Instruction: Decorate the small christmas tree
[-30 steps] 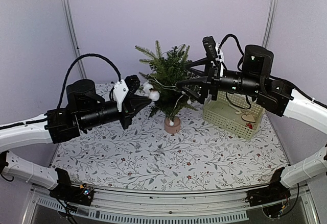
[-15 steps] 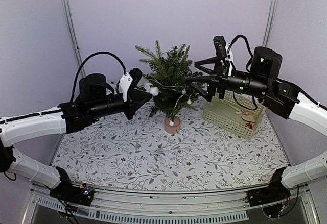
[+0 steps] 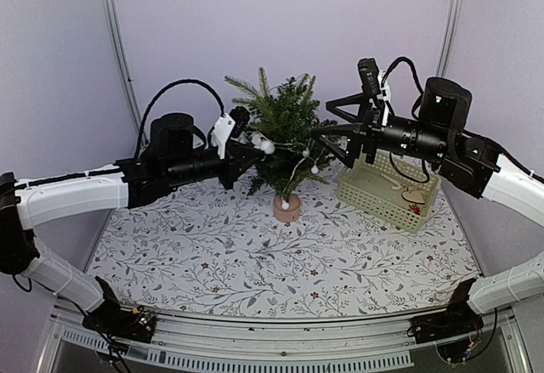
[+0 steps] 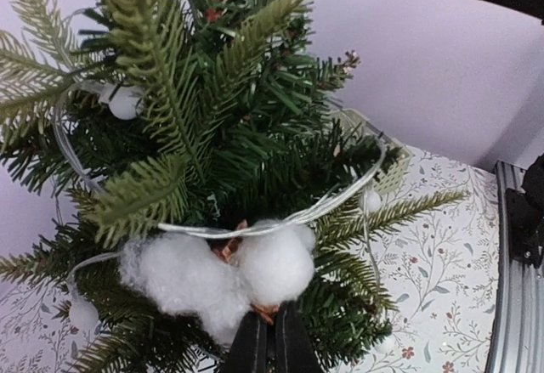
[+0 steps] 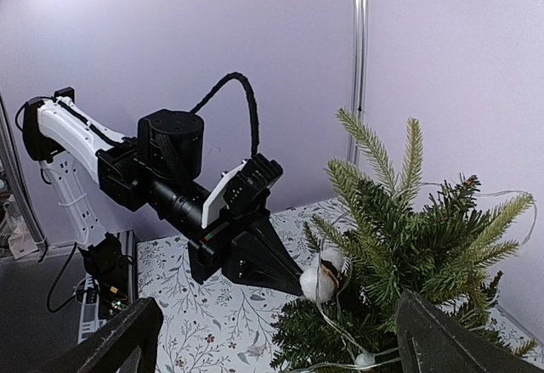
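I had one small christmas tree (image 3: 285, 131) in the overhead view, standing upright just above the centre of the frame on its round tan base (image 3: 286, 209), on the flower-printed table (image 3: 255, 258). Two arms reached toward it, one from each side of the frame.

The left gripper (image 4: 272, 343) was closed. Its two dark tips were pressed together at the bottom edge of its wrist view, pinching the brownish stalk of one cotton ornament (image 4: 212, 275). I counted two white puffs on it, side by side against the lower branches. One thin pale wire (image 4: 280, 220) looped across the needles just above the puffs, and I made out three small white beads (image 4: 123, 101) along it in that view.

The right gripper (image 3: 323, 119) hung wide open just right of the tree, holding nothing. Its two fingers (image 5: 110, 339) showed in the lower corners of its own camera, far apart.

One pale green basket (image 3: 374, 196) sat on the table right of the tree, near it. Inside I counted two things, one light wooden piece (image 3: 414, 194) and one red piece (image 3: 415, 210); what they were I could not tell.
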Action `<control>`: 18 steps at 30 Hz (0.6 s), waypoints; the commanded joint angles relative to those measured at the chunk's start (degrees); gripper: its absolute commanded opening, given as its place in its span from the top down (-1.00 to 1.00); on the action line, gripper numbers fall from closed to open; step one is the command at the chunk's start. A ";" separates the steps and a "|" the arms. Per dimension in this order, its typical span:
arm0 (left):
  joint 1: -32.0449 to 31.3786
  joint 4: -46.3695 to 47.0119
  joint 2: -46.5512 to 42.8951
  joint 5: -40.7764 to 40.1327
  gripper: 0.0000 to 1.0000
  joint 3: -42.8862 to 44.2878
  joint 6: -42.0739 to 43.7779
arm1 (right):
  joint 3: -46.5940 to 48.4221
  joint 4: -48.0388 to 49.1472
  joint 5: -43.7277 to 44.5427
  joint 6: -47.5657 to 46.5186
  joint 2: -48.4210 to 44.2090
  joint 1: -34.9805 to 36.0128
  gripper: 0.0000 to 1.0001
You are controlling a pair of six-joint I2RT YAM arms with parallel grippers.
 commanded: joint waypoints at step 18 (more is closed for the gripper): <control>1.99 -2.43 4.55 0.60 1.00 1.35 -2.02 | -0.05 0.35 0.09 -0.72 -0.48 -0.34 -0.98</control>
